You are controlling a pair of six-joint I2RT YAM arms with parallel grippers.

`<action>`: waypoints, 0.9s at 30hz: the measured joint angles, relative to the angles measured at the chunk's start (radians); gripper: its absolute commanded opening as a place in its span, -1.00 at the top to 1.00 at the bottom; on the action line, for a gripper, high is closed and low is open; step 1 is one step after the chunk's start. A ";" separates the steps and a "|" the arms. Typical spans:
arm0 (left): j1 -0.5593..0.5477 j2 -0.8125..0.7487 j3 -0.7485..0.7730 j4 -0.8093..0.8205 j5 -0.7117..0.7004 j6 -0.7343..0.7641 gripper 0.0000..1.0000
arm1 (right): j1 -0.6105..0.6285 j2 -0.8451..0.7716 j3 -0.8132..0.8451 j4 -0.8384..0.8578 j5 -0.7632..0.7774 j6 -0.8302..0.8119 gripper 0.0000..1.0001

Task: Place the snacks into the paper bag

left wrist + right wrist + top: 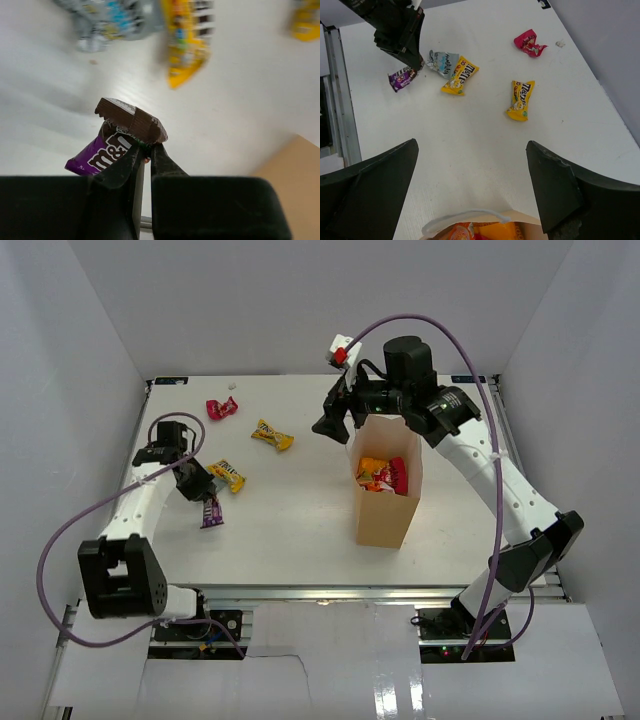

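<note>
Snacks first: the purple packet sits at the near left of the table, one crimped end pinched in the left pincer, whose jaws are nearly together on it. Its long axis runs roughly near-to-far, with the free end toward the near edge (whether it is clear of the table, I cannot tell). This looks like the pick-up step; next comes a lift and a carry rightward over the paper bag, upright mid-table with orange and red packets inside. Above its far rim hangs the right pincer, wide and empty. Beyond lie the near yellow packet, the far yellow packet and the pink-red packet.
</note>
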 measured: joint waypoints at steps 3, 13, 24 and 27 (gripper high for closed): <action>-0.003 -0.124 0.005 0.104 0.180 -0.015 1.00 | -0.022 -0.024 -0.001 0.013 -0.048 -0.013 -0.86; -0.140 -0.296 0.047 0.489 0.518 -0.245 1.00 | -0.055 -0.115 -0.086 0.122 -0.270 0.056 -0.93; -0.362 -0.188 0.237 0.602 0.476 -0.454 1.00 | 0.220 -0.100 -0.156 0.185 0.165 0.142 -0.98; -0.375 -0.174 0.257 0.607 0.466 -0.483 1.00 | 0.230 -0.091 -0.156 0.203 0.278 0.153 -1.00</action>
